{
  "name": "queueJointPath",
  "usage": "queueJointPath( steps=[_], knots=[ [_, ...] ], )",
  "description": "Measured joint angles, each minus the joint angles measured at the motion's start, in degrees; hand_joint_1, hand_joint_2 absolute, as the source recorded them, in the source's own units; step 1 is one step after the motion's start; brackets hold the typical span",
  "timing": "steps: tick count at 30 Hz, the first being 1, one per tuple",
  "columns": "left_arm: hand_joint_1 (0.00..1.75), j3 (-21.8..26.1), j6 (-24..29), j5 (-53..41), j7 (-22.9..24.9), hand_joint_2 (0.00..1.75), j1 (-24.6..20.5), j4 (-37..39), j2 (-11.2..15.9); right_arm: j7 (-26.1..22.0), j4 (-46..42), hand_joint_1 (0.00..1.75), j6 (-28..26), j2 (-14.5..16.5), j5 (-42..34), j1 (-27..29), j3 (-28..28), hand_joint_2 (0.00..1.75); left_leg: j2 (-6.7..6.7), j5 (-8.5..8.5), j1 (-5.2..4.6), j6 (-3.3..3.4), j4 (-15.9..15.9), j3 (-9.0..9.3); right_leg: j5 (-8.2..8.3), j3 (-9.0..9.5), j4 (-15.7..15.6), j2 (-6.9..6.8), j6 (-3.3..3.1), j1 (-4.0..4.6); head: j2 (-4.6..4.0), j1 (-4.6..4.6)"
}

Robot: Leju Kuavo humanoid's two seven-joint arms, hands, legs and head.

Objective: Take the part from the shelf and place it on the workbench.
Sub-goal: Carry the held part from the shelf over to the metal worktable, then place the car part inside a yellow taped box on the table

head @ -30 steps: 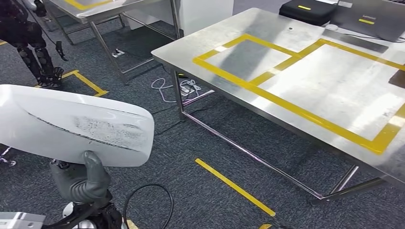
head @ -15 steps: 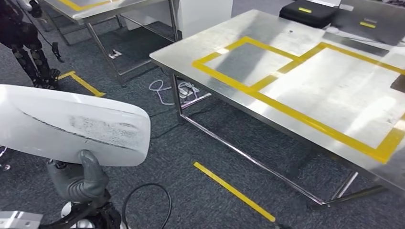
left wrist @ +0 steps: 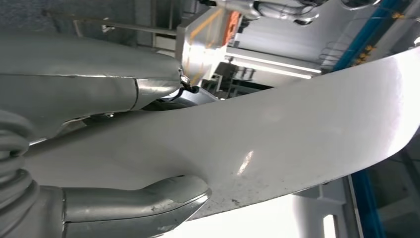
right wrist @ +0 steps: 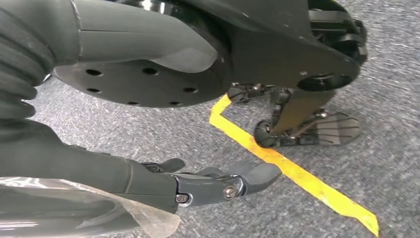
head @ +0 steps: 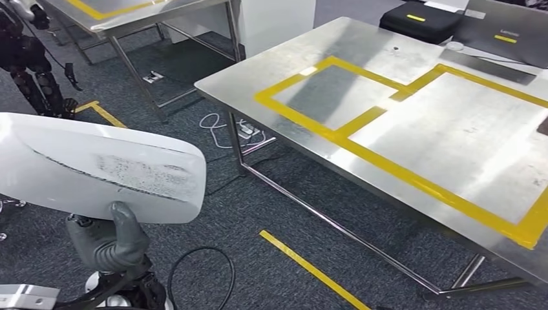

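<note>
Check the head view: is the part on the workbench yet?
No, the left hand holds the white part over the carpet, away from the workbench.

White part, steel bench, yellow tape

The part (head: 97, 168) is glossy white with a speckled black smudge and a dark streak. The workbench (head: 413, 123) is brushed silver, marked with yellow rectangles. Grey hand (head: 106, 242); dark grey carpet (head: 258, 200) with yellow strips.

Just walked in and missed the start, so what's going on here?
The robot's left hand holds a large white curved part from below, out over the carpet. The steel workbench with yellow tape outlines stands ahead to the right, and the part is not on it yet. The right hand hangs open near the floor, holding nothing.
</note>
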Motion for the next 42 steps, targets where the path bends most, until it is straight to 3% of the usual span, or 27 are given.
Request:
queueJointPath(
  steps=[1, 3, 5, 7, 8, 9, 12, 13, 15, 16, 18, 19, 21, 22, 23, 24, 26, 28, 30, 32, 33, 35, 37, 38, 39, 41, 42],
  knots=[
    [1.75, 0.0, 0.0, -0.02, -0.01, 1.75, -0.05, 0.0, 0.02, -0.01, 0.0, 0.0, 0.0, -0.01, 0.01, 0.02, 0.0, 1.75, 0.01, 0.52, 0.06, -0.27, 1.79, -0.66, -0.32, 0.75, -0.27, 0.04, -0.4, -0.05, 0.0, -0.05],
    [1.75, 0.02, -0.01, -0.03, -0.04, 1.75, -0.16, 0.01, 0.06, -0.03, 0.0, 0.0, 0.0, -0.02, 0.02, -0.09, 0.0, 1.75, 0.03, 0.86, 0.13, -0.66, 8.0, -4.21, -1.17, 2.48, -0.74, 0.13, -1.05, -0.16, 0.01, -0.33],
    [1.75, 0.07, -0.02, -0.03, -0.06, 1.75, -0.2, 0.02, 0.12, -0.04, 0.0, 0.0, 0.0, -0.02, 0.04, -0.22, 0.0, 1.75, 0.02, -1.68, 0.14, -0.85, 14.02, -9.07, -2.36, 3.97, -0.86, 0.27, -1.37, -0.09, 0.0, -0.52],
    [1.75, 0.13, -0.02, 0.01, -0.06, 1.75, -0.19, 0.02, 0.16, -0.04, 0.0, 0.0, 0.0, -0.02, 0.09, -0.19, 0.0, 1.75, 0.02, -4.78, 0.12, -0.76, 15.57, -12.27, -3.77, 5.67, -0.86, 0.53, -1.39, 0.03, -0.01, -0.55],
    [1.75, 0.14, -0.03, 0.02, -0.06, 1.75, -0.19, 0.02, 0.16, -0.04, 0.0, 0.0, 0.01, -0.02, 0.11, -0.16, 0.0, 1.75, 0.02, -4.73, 0.06, -0.57, 14.29, -12.85, -4.54, 6.67, -0.87, 0.65, -1.34, 0.06, 0.0, -0.55],
    [1.75, 0.15, -0.04, 0.03, -0.06, 1.75, -0.2, 0.02, 0.16, -0.04, 0.0, 0.0, 0.01, -0.01, 0.13, -0.14, 0.0, 1.75, 0.02, -3.04, -0.05, -0.29, 11.86, -12.91, -5.34, 7.71, -0.88, 0.75, -1.26, 0.09, 0.0, -0.56],
    [1.75, 0.2, -0.15, 0.09, -0.05, 1.75, -0.18, 0.06, 0.15, -0.03, 0.05, 0.0, 0.06, 0.04, 0.15, -0.17, 0.0, 1.75, -0.15, 6.07, -0.68, 0.67, 3.99, -12.3, -7.64, 9.84, -1.04, 0.98, -0.65, 0.22, -0.01, -0.75],
    [1.75, 0.23, -0.17, 0.13, -0.04, 1.75, -0.18, 0.08, 0.13, -0.03, 0.08, 0.0, 0.08, 0.04, 0.16, -0.23, 0.0, 1.75, -0.27, 7.47, -0.8, 0.88, 2.92, -12.15, -8.02, 10.42, -1.09, 1.0, -0.32, 0.28, -0.01, -0.82],
    [1.75, 0.28, -0.19, 0.18, -0.03, 1.75, -0.26, 0.09, 0.02, -0.02, 0.09, 0.0, 0.16, 0.03, 0.15, -0.46, 0.0, 1.75, -0.38, 7.21, -0.72, 1.26, 2.24, -11.35, -7.64, 10.76, -0.67, 0.9, 0.45, 0.33, 0.01, -0.8],
    [1.75, 0.31, -0.2, 0.19, -0.03, 1.75, -0.3, 0.09, -0.05, -0.03, 0.09, 0.0, 0.2, 0.03, 0.14, -0.53, 0.0, 1.75, -0.41, 7.12, -0.59, 1.52, 1.7, -10.67, -6.97, 10.28, 0.7, 0.82, 0.75, 0.33, 0.01, -0.79],
    [1.75, 0.34, -0.23, 0.19, -0.04, 1.75, -0.37, 0.09, -0.24, -0.04, 0.09, 0.0, 0.26, 0.03, 0.13, -0.71, 0.0, 1.75, -0.4, 6.54, -0.38, 1.99, 0.99, -9.21, -6.57, 6.76, 5.87, 0.65, 1.15, 0.32, 0.01, -0.68],
    [1.75, 0.36, -0.25, 0.19, -0.05, 1.75, -0.4, 0.09, -0.3, -0.06, 0.09, 0.0, 0.26, 0.03, 0.12, -0.74, 0.0, 1.75, -0.36, 6.02, -0.36, 2.15, 0.85, -8.63, -7.36, 4.26, 9.1, 0.58, 1.26, 0.29, 0.01, -0.63],
    [1.75, 0.39, -0.26, 0.19, -0.05, 1.75, -0.43, 0.09, -0.37, -0.06, 0.09, 0.0, 0.26, 0.03, 0.12, -0.64, 0.0, 1.75, -0.41, 4.76, -0.37, 2.27, 0.82, -7.46, -10.77, -0.46, 13.42, 0.54, 1.48, 0.24, 0.01, -0.61],
    [1.75, 0.41, -0.26, 0.21, -0.05, 1.75, -0.39, 0.09, -0.37, -0.06, 0.09, 0.0, 0.26, 0.03, 0.13, -0.53, 0.0, 1.75, -0.46, 4.03, -0.37, 2.27, 0.82, -6.63, -12.06, -2.02, 13.77, 0.54, 1.6, 0.17, 0.01, -0.61],
    [1.75, 0.44, -0.27, 0.23, -0.05, 1.75, -0.38, 0.09, -0.38, -0.06, 0.09, 0.0, 0.26, 0.03, 0.13, -0.42, 0.0, 1.75, -0.52, 3.25, -0.36, 2.22, 0.82, -5.63, -12.18, -2.86, 12.76, 0.52, 1.74, 0.08, 0.01, -0.6],
    [1.75, 0.49, -0.27, 0.26, -0.04, 1.75, -0.36, 0.09, -0.39, -0.06, 0.09, 0.0, 0.26, 0.03, 0.14, -0.32, 0.0, 1.75, -0.56, 2.42, -0.36, 2.12, 0.82, -4.48, -10.66, -3.07, 10.44, 0.49, 1.9, -0.05, 0.01, -0.57],
    [1.75, 0.58, -0.3, 0.33, -0.04, 1.75, -0.34, 0.11, -0.43, -0.05, 0.13, 0.0, 0.25, 0.03, 0.16, -0.12, -0.01, 1.75, -0.56, 0.66, -0.39, 1.71, 0.92, -2.43, -4.14, -2.81, 4.77, 0.24, 1.98, -0.23, 0.01, -0.65],
    [1.75, 0.67, -0.32, 0.44, -0.03, 1.75, -0.36, 0.15, -0.52, -0.04, 0.2, 0.0, 0.24, 0.0, 0.19, -0.09, -0.02, 1.75, -0.57, -0.58, -0.43, 1.1, 1.07, -1.33, 0.19, -2.24, 2.09, 0.03, 1.25, -0.02, 0.01, -0.75],
    [1.75, 0.7, -0.32, 0.42, -0.02, 1.75, -0.4, 0.16, -0.64, -0.07, 0.22, 0.0, 0.26, -0.06, 0.25, -0.22, -0.02, 1.75, -0.59, -0.65, -0.37, 0.51, 1.52, -1.21, 0.21, -1.56, 1.86, 0.07, 0.34, 0.2, 0.01, -0.74],
    [1.75, 0.72, -0.3, 0.22, -0.02, 1.75, -0.42, 0.15, -0.71, -0.18, 0.22, 0.0, 0.34, -0.12, 0.3, -0.27, -0.02, 1.75, -0.5, -0.17, -0.26, -0.02, 4.27, -2.51, -0.1, -0.62, 1.19, 0.09, -0.24, 0.08, 0.01, -0.8],
    [1.75, 0.72, -0.28, 0.14, -0.04, 1.75, -0.44, 0.15, -0.72, -0.22, 0.22, 0.0, 0.39, -0.14, 0.32, -0.31, -0.02, 1.75, -0.46, -0.52, -0.21, -0.3, 6.91, -3.95, -0.33, -0.01, 0.85, 0.08, -0.54, -0.02, 0.01, -0.83],
    [1.75, 0.74, -0.21, 0.08, -0.06, 1.75, -0.45, 0.15, -0.71, -0.26, 0.22, 0.0, 0.48, -0.15, 0.35, -0.41, -0.02, 1.75, -0.41, -3.04, -0.12, -0.73, 13.24, -7.89, -1.0, 0.99, 0.55, 0.04, -1.04, -0.03, 0.01, -0.9],
    [1.75, 0.78, -0.01, 0.06, -0.06, 1.75, -0.41, 0.15, -0.71, -0.32, 0.22, 0.0, 0.58, -0.15, 0.41, -0.42, -0.02, 1.75, -0.4, -5.07, -0.09, -0.86, 16.74, -11.08, -1.76, 1.84, 0.54, 0.11, -1.19, -0.01, 0.01, -0.89],
    [1.75, 0.79, 0.1, 0.04, -0.06, 1.75, -0.4, 0.15, -0.71, -0.38, 0.22, 0.0, 0.68, -0.16, 0.42, -0.4, -0.02, 1.75, -0.4, -4.28, -0.09, -0.81, 16.21, -11.64, -2.13, 2.31, 0.54, 0.19, -1.18, 0.0, 0.01, -0.89],
    [1.75, 0.79, 0.22, 0.0, -0.06, 1.75, -0.4, 0.15, -0.71, -0.45, 0.22, 0.0, 0.83, -0.16, 0.43, -0.4, -0.02, 1.75, -0.4, -2.02, -0.09, -0.69, 13.89, -11.37, -2.49, 2.87, 0.53, 0.27, -1.13, 0.0, 0.01, -0.89],
    [1.75, 0.78, 0.36, -0.09, -0.05, 1.75, -0.41, 0.19, -0.7, -0.57, 0.23, 0.0, 1.13, -0.15, 0.42, -0.4, -0.02, 1.75, -0.34, 3.05, -0.22, -0.36, 7.36, -9.88, -3.15, 3.87, 0.49, 0.39, -0.89, 0.03, 0.01, -0.85],
    [1.75, 0.78, 0.39, -0.13, -0.04, 1.75, -0.43, 0.22, -0.7, -0.6, 0.24, 0.0, 1.21, -0.15, 0.41, -0.42, -0.02, 1.75, -0.28, 3.97, -0.38, -0.13, 4.66, -9.39, -3.34, 4.03, 0.46, 0.42, -0.65, 0.07, 0.01, -0.95]
  ],
)
